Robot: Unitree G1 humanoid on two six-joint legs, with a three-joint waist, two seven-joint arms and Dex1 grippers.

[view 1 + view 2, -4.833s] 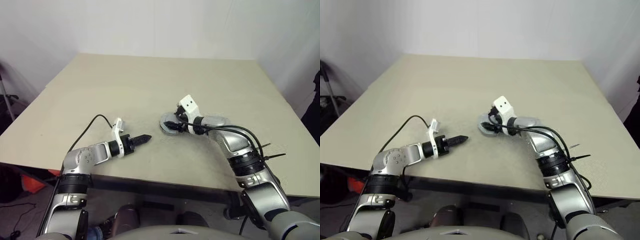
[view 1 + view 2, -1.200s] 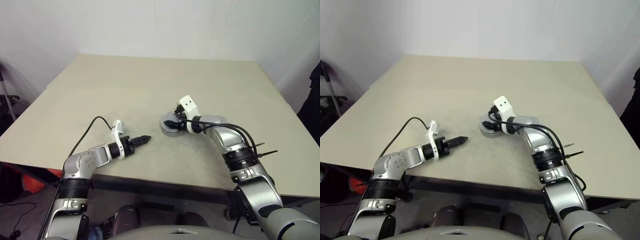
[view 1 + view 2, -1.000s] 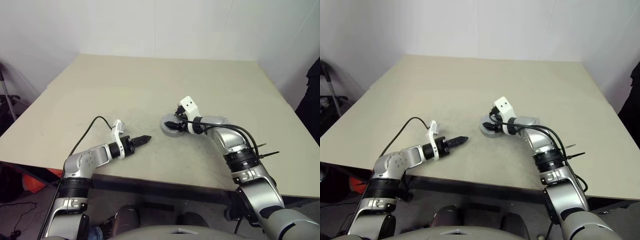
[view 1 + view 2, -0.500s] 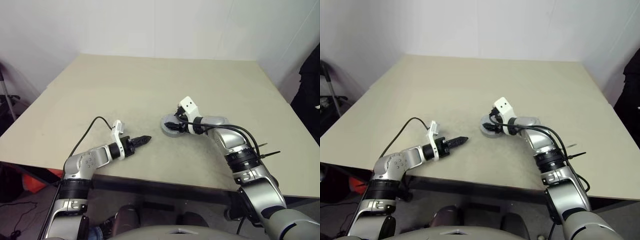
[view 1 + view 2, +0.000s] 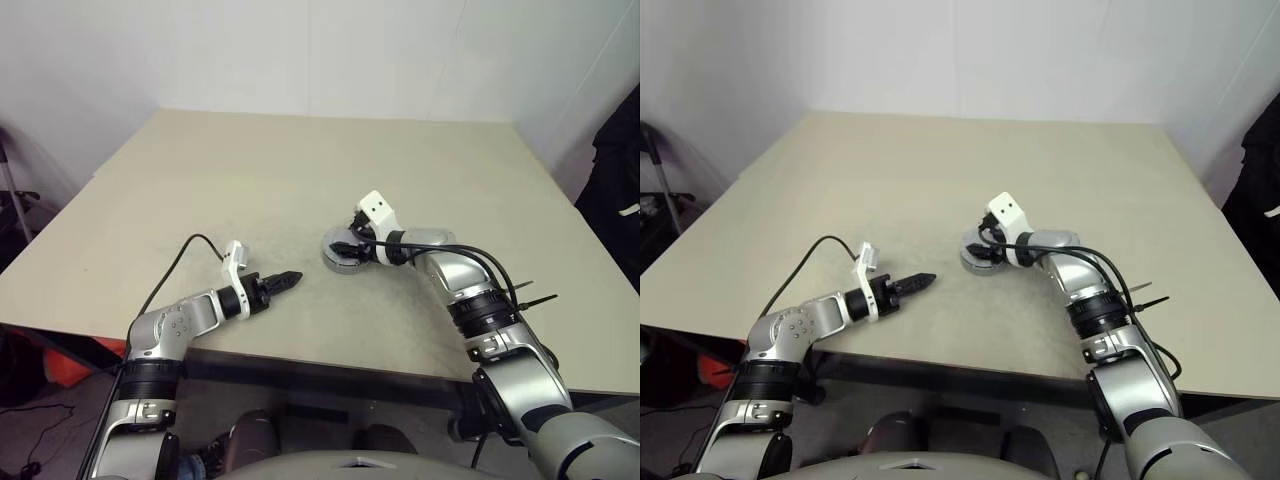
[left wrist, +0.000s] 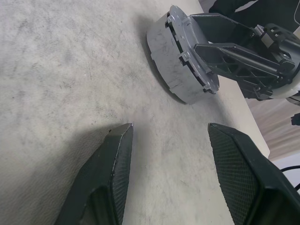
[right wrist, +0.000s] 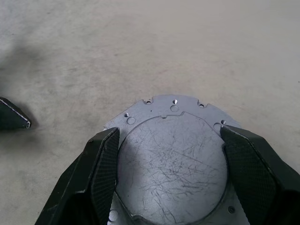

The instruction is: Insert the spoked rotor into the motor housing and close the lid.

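Note:
The grey round motor housing (image 7: 140, 108) lies flat on the tan table, right of centre in the eye views (image 5: 343, 260). Its scratched lid (image 7: 173, 159) sits flat on top. My right gripper (image 7: 168, 133) reaches down over it, one black finger against each side of the lid. The same fingers (image 6: 234, 56) lie across the housing's top (image 6: 180, 70) in the left wrist view. The spoked rotor is hidden. My left gripper (image 5: 290, 277) hovers low over the table to the housing's left, open, with nothing between its fingers (image 6: 117, 159).
A black cable (image 5: 185, 250) loops from my left wrist over the table near the front edge (image 5: 330, 360). A person in dark clothing (image 5: 615, 190) stands past the table's right edge. Bare tabletop (image 5: 300, 170) stretches behind the housing.
The person in dark clothing has come further into view at the right edge. Both arms and the housing have stayed where they were.

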